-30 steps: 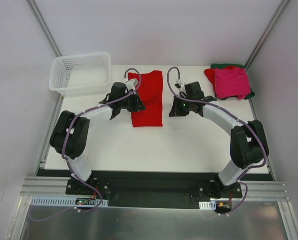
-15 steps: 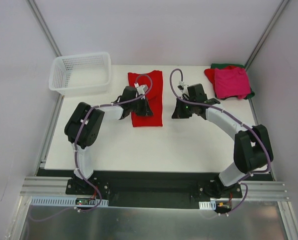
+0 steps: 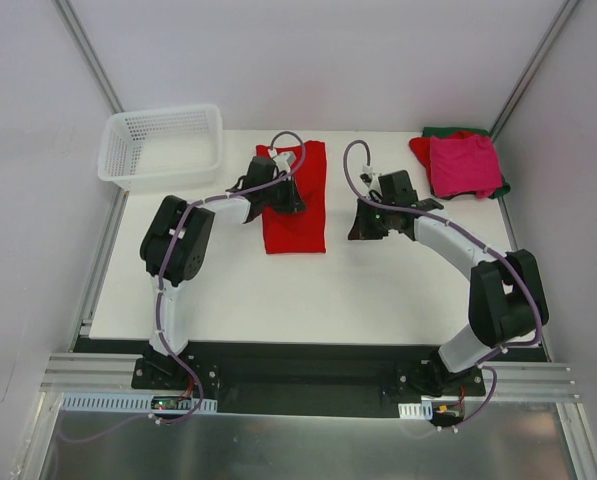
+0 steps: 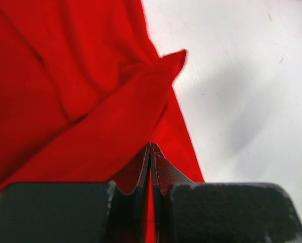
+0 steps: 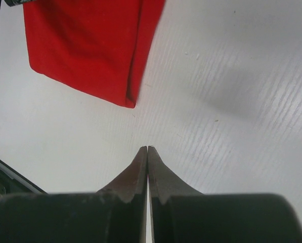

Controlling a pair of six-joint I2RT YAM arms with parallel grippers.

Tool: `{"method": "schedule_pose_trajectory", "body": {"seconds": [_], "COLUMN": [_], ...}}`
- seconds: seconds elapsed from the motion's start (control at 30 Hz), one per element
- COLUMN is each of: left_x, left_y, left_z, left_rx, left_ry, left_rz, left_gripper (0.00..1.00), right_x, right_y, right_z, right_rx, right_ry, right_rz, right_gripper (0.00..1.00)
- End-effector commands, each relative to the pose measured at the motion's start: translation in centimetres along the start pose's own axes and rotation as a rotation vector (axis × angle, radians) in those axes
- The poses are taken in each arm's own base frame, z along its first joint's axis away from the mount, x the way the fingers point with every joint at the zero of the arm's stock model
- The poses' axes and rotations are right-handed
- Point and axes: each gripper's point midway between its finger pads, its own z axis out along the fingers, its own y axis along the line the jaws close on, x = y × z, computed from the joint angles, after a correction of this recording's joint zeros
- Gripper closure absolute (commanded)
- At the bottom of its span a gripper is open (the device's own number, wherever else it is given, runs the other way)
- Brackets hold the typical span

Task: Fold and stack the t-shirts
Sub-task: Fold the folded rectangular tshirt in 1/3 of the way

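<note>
A bright red t-shirt [image 3: 296, 225] lies folded into a long strip in the middle of the table, with a crumpled fold along its top [image 4: 65, 76]. My left gripper [image 3: 296, 197] is shut, and its tips [image 4: 151, 145] rest on the red cloth near the shirt's right edge; no cloth shows pinched between them. My right gripper [image 3: 357, 232] is shut over bare table [image 5: 231, 101] just right of the shirt [image 5: 85, 45], with nothing in it [image 5: 147, 148]. At the back right lies a stack with a magenta-pink shirt [image 3: 465, 165] on top, a red one [image 3: 419, 148] and a dark green one [image 3: 446, 131] under it.
A white mesh basket [image 3: 163, 112] stands at the back left corner, overhanging the table edge. Pale walls with metal posts close in the back and sides. The black base rail runs along the near edge.
My left gripper has moved right from the shirt's left edge onto the cloth, then a little toward the back; its elbow swung right. The right gripper has shifted slightly right.
</note>
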Motion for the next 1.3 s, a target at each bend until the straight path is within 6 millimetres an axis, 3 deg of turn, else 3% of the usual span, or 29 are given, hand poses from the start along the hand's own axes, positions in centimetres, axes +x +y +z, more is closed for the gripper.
{"method": "schedule_pose_trajectory", "body": {"seconds": [0.0,0.17,0.4,0.63,0.73,0.77,0.83,0.87,0.9,0.97,1.0,1.07,1.1,1.17,1.27], "left_x": [-2.1,-3.8,-7.5,-9.6,-10.3,-11.1,-10.7,-11.4,-10.2,-10.7,-8.8,-8.8,-7.1,-6.5,-4.3], "left_y": [2.0,3.1,2.4,2.6,1.7,0.4,-0.3,-1.9,-1.8,-3.6,-3.1,-4.3,-3.6,-4.0,-3.1], "left_z": [0.1,0.1,0.6,1.6,0.9,0.0,-1.1,-2.5,-2.9,-5.2,-5.5,-7.4,-7.6,-8.6,-8.2], "left_rx": [-0.062,-0.09,-0.091,-0.109,-0.093,-0.067,-0.053,-0.026,-0.025,0.001,0.001,0.013,0.0,0.003,0.001], "left_ry": [-0.034,-0.052,-0.098,-0.099,-0.109,-0.127,-0.122,-0.141,-0.119,-0.145,-0.112,-0.136,-0.109,-0.113,-0.066], "left_rz": [0.055,0.084,0.129,0.155,0.162,0.169,0.159,0.171,0.159,0.168,0.151,0.159,0.142,0.142,0.107], "left_gripper": [1.0,1.0,1.0,1.0,1.0,1.0,1.0,1.0,1.0,1.0,1.0,1.0,1.0,1.0,1.0], "right_x": [-0.7,-0.2,0.2,0.2,0.4,0.5,0.6,0.6,0.7,0.7,0.8,0.8,0.7,0.9,0.9], "right_y": [0.2,0.0,0.0,-0.2,-0.1,-0.1,0.0,0.0,0.1,0.1,0.1,0.2,0.2,0.5,0.6], "right_z": [-1.3,-1.3,-1.3,-2.0,-2.2,-2.2,-2.1,-2.0,-2.1,-2.1,-2.1,-2.1,-2.2,-2.2,-2.3], "right_rx": [-0.003,-0.001,-0.003,0.015,0.015,0.013,0.005,0.001,-0.001,-0.006,-0.007,-0.011,-0.014,-0.023,-0.032], "right_ry": [-0.043,-0.038,-0.028,-0.035,-0.035,-0.033,-0.031,-0.034,-0.033,-0.033,-0.033,-0.034,-0.038,-0.035,-0.039], "right_rz": [-0.018,-0.016,-0.011,-0.01,-0.01,-0.011,-0.011,-0.011,-0.014,-0.012,-0.008,-0.008,-0.004,-0.004,0.0], "right_gripper": [0.99,0.99,0.99,0.99,0.99,0.99,0.99,0.99,0.99,0.99,0.99,0.99,0.99,0.99,0.99]}}
